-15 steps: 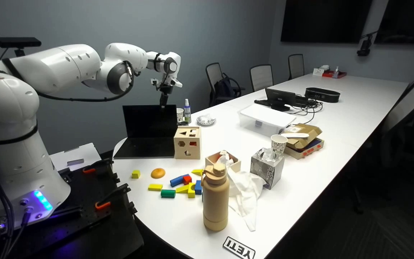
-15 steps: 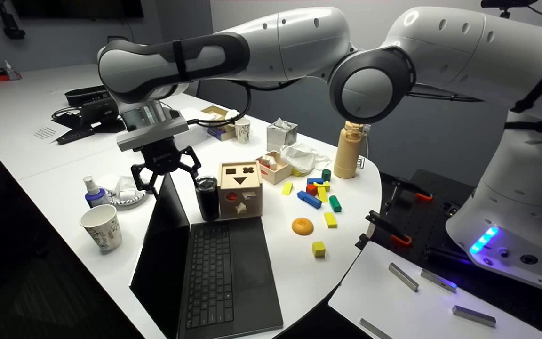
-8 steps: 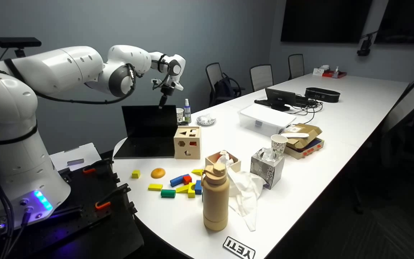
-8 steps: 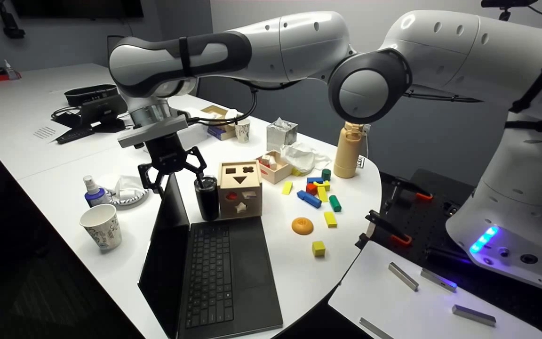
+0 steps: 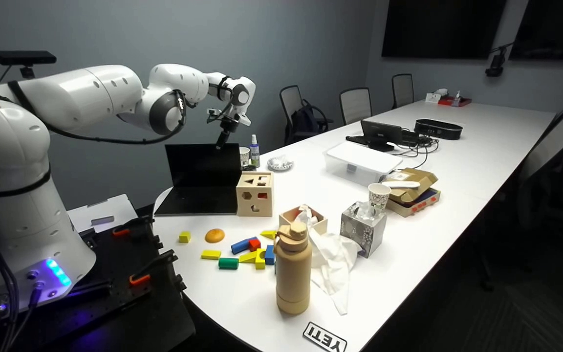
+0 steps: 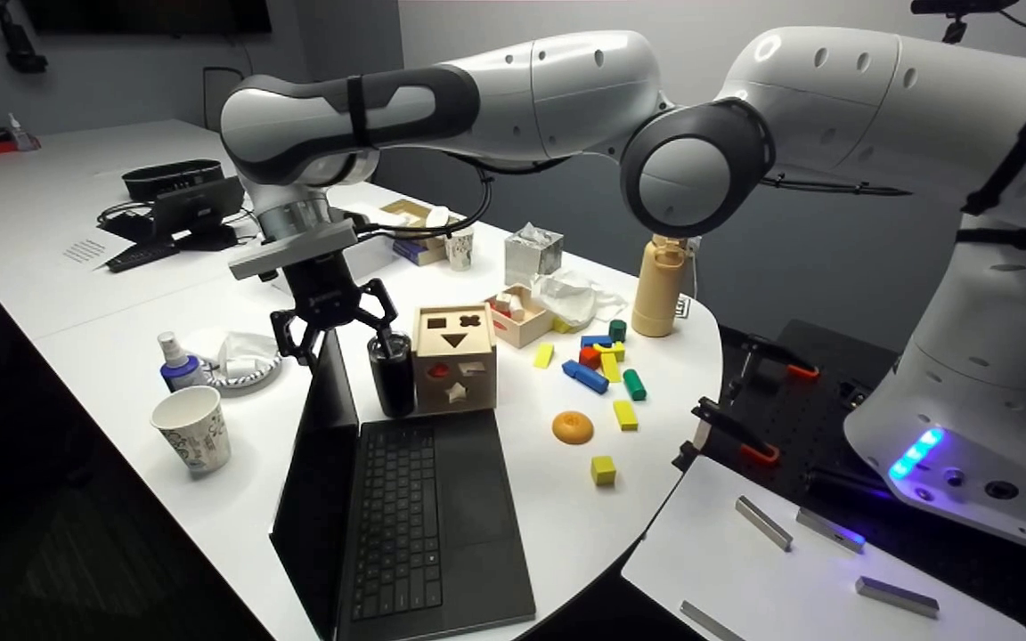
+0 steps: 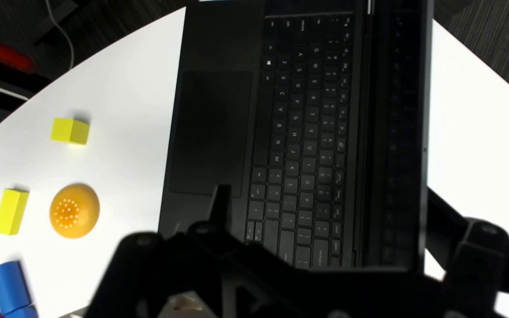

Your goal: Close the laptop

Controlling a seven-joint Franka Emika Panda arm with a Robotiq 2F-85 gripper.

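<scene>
The black laptop stands open on the white table, its dark screen raised and its keyboard base flat. It also shows from above in the wrist view, with the lid seen nearly edge-on. My gripper is open at the lid's top edge, near the corner by the wooden cube. One finger is behind the lid and the other is on the keyboard side, so the fingers straddle the lid. In the wrist view the gripper has its rear finger partly hidden by the lid. Whether that finger touches the lid's back is hard to tell.
A black tumbler and a light wooden holed cube stand right beside the laptop, close to the front finger. A paper cup and a spray bottle stand behind the lid. Several coloured blocks lie before the laptop.
My gripper has moved a little toward the keyboard side and slightly down. The lid has swung a little with it, leaning back less than before. The base has not moved.
</scene>
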